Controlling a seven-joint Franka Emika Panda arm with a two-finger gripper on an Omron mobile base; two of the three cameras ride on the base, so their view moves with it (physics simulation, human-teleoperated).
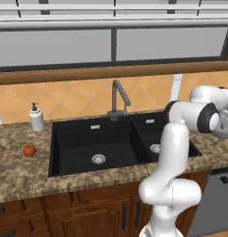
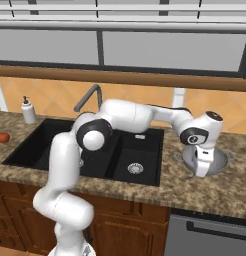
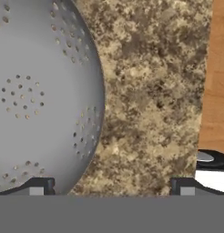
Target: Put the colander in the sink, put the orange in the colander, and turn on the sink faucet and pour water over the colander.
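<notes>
The arm reached far out to the right of the sink (image 2: 145,142), its white hand pointing straight down over the colander (image 2: 222,160), which sat on the speckled granite counter (image 2: 195,187) just beside the sink's narrower basin. From the camera on the hand, the gripper (image 3: 111,187) stood wide open, one dark fingertip (image 3: 38,185) above the inside of the colander's bowl near its rim and the other fingertip (image 3: 184,185) out over bare stone, so the rim ran between the two. Nothing was held; I could not tell whether either tip touched the metal. The colander (image 3: 36,95) was upright, its pale grey bowl dotted with clusters of holes, and in that view a strip of orange-brown wood (image 3: 216,77) ran beyond the counter on the far side from the bowl. The sink's two black basins lay to the gripper's left, each with a round silver drain, the wider basin farther off. The sink faucet (image 1: 119,99) rose behind the divide between the basins, well away from the hand. Farther still, on the counter past the wide basin, lay the orange (image 1: 29,150), and behind it near the wall stood a white soap dispenser (image 1: 36,118). Dark wooden cabinets (image 1: 88,213) ran beneath the counter.
</notes>
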